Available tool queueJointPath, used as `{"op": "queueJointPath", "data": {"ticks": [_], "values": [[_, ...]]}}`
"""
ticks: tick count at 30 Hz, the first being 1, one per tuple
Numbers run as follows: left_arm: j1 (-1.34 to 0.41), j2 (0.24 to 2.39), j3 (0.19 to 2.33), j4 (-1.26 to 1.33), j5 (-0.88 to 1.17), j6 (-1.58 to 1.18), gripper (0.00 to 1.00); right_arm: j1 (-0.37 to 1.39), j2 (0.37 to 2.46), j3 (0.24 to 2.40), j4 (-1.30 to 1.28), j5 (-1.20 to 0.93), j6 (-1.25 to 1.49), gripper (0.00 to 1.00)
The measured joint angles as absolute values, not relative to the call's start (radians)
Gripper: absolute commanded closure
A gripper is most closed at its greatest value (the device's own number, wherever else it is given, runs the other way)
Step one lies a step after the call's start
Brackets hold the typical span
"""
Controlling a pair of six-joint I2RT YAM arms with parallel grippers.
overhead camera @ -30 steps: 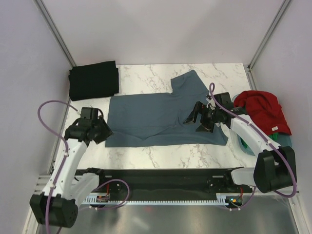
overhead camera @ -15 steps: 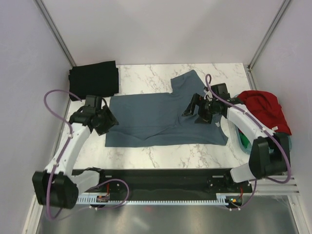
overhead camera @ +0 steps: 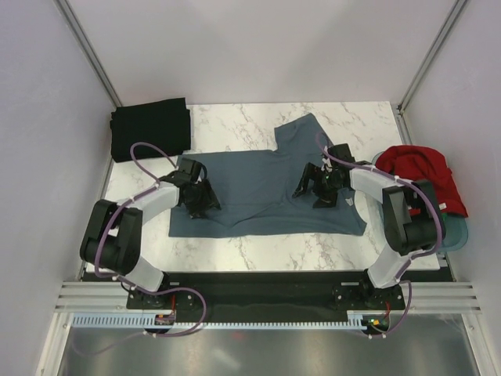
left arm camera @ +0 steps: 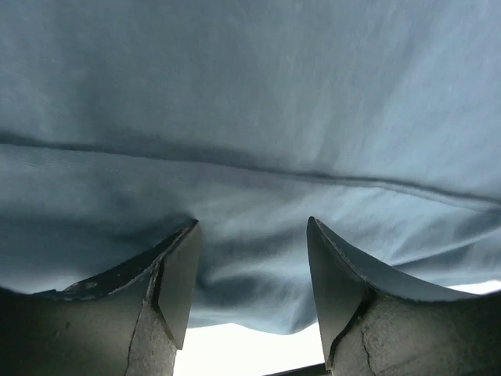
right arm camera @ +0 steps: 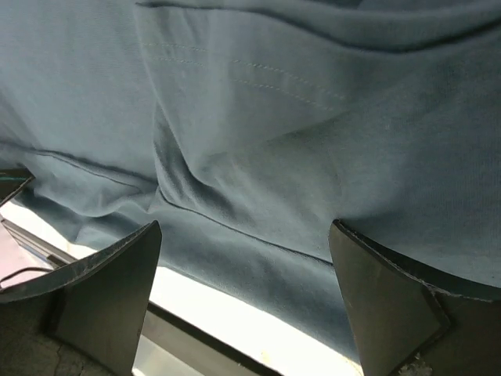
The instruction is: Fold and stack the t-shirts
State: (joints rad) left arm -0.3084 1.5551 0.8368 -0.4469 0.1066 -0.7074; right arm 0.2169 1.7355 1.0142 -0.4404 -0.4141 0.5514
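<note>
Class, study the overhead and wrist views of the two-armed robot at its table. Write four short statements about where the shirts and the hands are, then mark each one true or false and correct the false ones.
1. The slate blue-grey cloth t-shirt lies spread on the marble table. True.
2. The folded black cloth t-shirt sits at the table's far left corner. True.
3. The left hand is clamped shut on the black t-shirt. False: it stands open over the left part of the blue-grey t-shirt.
4. The right hand holds the red cloth t-shirt. False: it stands open over the blue-grey t-shirt. The red one lies bunched at the table's right edge, with neither hand on it.
</note>
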Motion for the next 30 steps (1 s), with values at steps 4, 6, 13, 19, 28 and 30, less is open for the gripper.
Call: {"op": "queueJointPath", "data": {"ticks": [4,6,13,19,28,30], "values": [[-0.303,1.534,0.801,-0.392,0.107,-0.718,0.36,0.219,1.673,0.922,-0.345,-0.403,0.559,0.03],[-0.303,1.504,0.763,-0.354,0.105,-0.725,0.37,0.219,1.635,0.873,-0.304,-0.392,0.573,0.03],[-0.322,1.324,0.597,-0.309,0.104,-0.792,0.37,0.221,1.466,0.701,-0.251,-0.344,0.632,0.02],[-0.338,1.116,0.531,-0.479,0.083,-0.823,0.37,0.223,1.324,0.628,-0.38,-0.294,0.648,0.02],[-0.338,0.966,0.859,-0.733,0.026,-0.713,0.32,0.239,1.322,0.949,-0.616,-0.196,0.59,0.02],[-0.338,0.941,0.91,-0.753,0.01,-0.672,0.32,0.238,1.387,1.102,-0.622,-0.162,0.566,0.02]]}}
